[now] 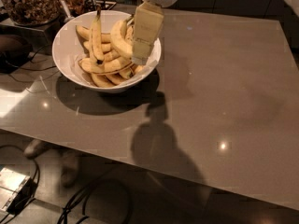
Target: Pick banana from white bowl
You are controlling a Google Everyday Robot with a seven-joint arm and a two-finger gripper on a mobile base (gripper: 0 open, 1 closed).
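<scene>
The white bowl stands at the table's far left and holds several yellow bananas. The thick, strongly curved banana lies in the bowl's right half. A slimmer, straighter banana with a long stem and black tip lies to its left. My gripper, a cream block under a round white wrist, hangs over the bowl's right side. Its tip is just right of the curved banana, close to the rim. I cannot tell whether it touches any banana.
A clear glass jar of brown bits stands behind the bowl at the far left, with a utensil beside it. Cables run off the table's left edge. The grey tabletop stretches to the right. The floor below holds more cables.
</scene>
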